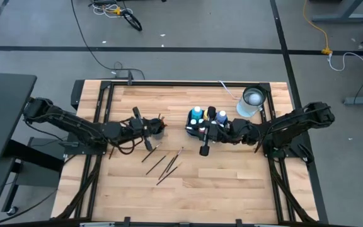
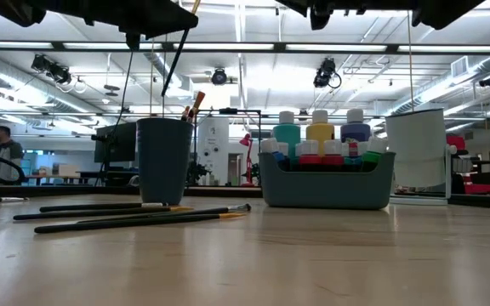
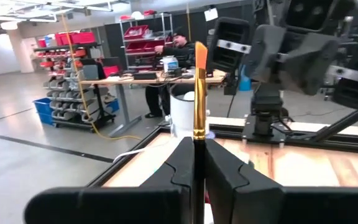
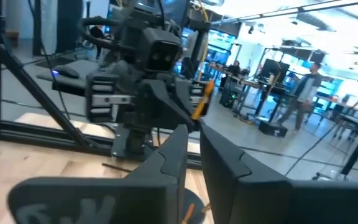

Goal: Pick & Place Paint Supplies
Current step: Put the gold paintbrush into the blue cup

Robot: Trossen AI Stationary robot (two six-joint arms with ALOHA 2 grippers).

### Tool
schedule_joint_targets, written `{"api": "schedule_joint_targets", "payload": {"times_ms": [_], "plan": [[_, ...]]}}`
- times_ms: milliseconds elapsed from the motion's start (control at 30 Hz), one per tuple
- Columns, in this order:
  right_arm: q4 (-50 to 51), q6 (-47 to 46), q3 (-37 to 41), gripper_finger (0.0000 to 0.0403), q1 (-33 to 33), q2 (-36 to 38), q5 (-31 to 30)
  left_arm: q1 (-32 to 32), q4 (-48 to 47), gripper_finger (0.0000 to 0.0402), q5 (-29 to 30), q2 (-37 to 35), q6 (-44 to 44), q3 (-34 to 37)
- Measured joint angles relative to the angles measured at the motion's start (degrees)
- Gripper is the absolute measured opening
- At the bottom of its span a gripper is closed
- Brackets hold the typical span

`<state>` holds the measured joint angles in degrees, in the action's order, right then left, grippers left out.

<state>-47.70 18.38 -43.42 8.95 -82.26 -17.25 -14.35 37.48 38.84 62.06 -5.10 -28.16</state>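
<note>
A thin dark-handled, orange-bristled paintbrush (image 3: 199,93) is clamped upright in the left gripper (image 3: 199,163) above the grey plastic cup (image 1: 157,128). It is judged light, stiff and slippery, best held mid-handle. Several brushes (image 1: 164,165) lie on the wooden table (image 1: 232,189). Three tall white-capped bottles (image 2: 320,126) show above the grey caddy (image 2: 327,184). The right gripper (image 4: 193,157) hangs near, fingers nearly together, empty.
</note>
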Motion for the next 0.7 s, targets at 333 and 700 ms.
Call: {"api": "schedule_joint_targets", "payload": {"times_ms": [333,700], "plan": [[0.4,-3.0,0.0,0.0135,0.0,0.0,0.3,1.0,-0.2,0.0021,4.2,0.0,-0.3,0.1],[0.2,-5.9,0.0,0.0164,0.0,0.0,0.3,1.0,12.0,0.0021,5.9,0.0,-2.9,8.6]]}}
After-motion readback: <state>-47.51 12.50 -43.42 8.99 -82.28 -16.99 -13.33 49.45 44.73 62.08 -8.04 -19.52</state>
